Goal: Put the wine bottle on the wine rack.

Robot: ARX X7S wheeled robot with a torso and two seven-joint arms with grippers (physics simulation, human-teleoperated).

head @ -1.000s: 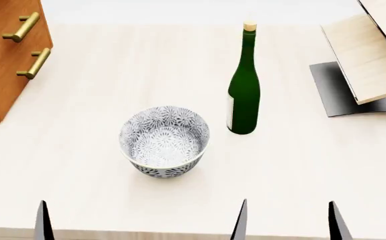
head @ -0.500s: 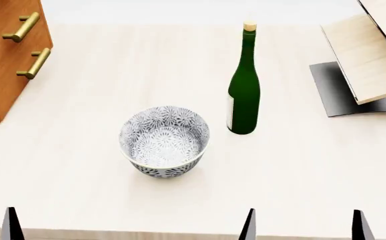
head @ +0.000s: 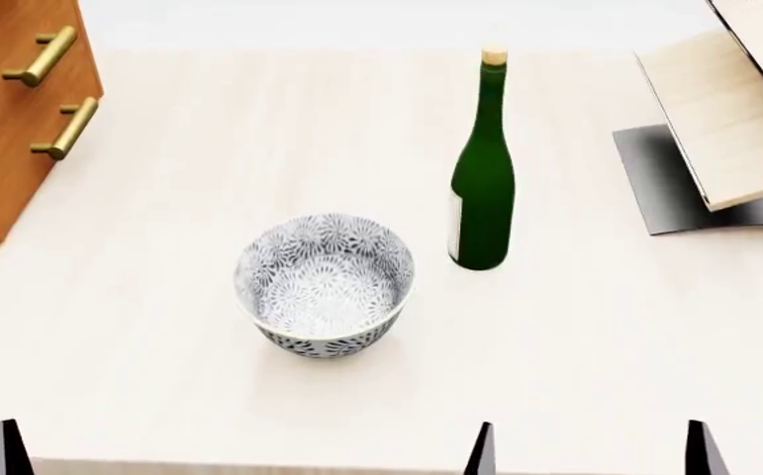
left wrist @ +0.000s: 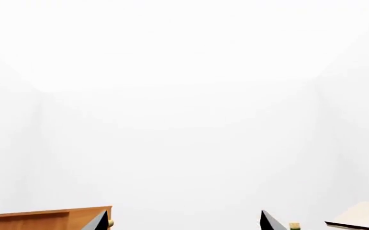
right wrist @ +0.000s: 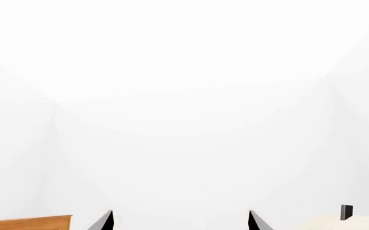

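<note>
wine bottle [head: 483, 178]: upright, untouched, beside bowl [head: 325, 285] | wine rack [head: 731, 119]: empty | both hands: fingers apart, dropped lower since earlier; approach not begun

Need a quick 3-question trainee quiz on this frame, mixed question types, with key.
1. True or false: the wine bottle is lying on its side.
2. Multiple choice: which thing stands nearest the bottle on the table? A) the patterned bowl B) the wooden cabinet C) the wine rack
3. Fill in: the bottle is closed by a tan ____.

Key:
1. False; it stands upright, apart from the bowl.
2. A; the bowl sits just to its left in the head view.
3. cork
</note>
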